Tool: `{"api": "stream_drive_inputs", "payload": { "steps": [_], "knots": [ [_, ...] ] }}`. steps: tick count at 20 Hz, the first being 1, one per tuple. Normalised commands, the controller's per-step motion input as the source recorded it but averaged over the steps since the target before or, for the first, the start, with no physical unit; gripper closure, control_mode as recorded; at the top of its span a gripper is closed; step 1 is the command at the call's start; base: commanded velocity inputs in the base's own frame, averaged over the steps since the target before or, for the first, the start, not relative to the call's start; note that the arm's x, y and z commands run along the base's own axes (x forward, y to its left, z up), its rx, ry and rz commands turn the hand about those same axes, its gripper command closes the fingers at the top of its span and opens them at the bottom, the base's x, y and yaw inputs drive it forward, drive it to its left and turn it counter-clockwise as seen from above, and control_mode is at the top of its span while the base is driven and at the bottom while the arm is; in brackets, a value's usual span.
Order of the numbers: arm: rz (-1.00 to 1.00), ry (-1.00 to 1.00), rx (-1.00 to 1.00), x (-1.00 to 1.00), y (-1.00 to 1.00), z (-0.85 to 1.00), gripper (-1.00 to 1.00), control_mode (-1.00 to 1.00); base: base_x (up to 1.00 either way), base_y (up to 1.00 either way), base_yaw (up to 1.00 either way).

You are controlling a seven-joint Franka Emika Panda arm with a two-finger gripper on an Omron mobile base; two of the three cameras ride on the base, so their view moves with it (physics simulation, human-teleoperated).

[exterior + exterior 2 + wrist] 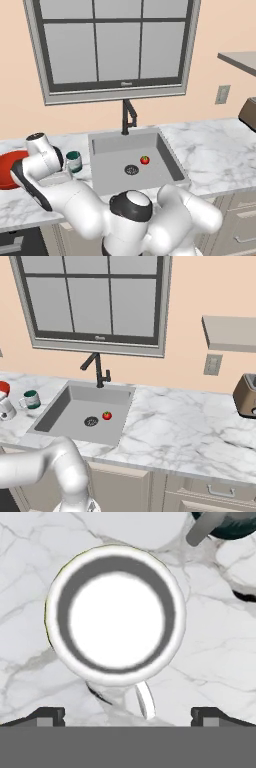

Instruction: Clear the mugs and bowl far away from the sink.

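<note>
You've got a white marble counter carrying green mug, white mug, red bowl, toaster.

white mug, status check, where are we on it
Gripper open, hovering above white mug, nothing held. Green mug close beside it, near the sink. Red bowl beyond.

White arm reaching left, hand pointing down, fingers wide apart
</note>
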Motion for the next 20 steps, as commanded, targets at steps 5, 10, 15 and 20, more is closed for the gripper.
{"api": "stream_drive_inputs", "payload": {
  "steps": [5, 10, 15, 20],
  "knots": [
    [0.00, 0.00, 0.00, -0.02, -0.31, 0.00, -1.00, -1.00, 0.00, 0.00, 0.00],
    [0.00, 0.00, 0.00, 0.00, -0.16, 0.00, -1.00, -1.00, 0.00, 0.00, 0.00],
    [0.00, 0.00, 0.00, 0.00, 0.24, 0.00, -1.00, -1.00, 0.00, 0.00, 0.00],
    [0.00, 0.00, 0.00, 0.05, 0.05, 0.00, -1.00, -1.00, 0.00, 0.00, 0.00]
  ]
}}
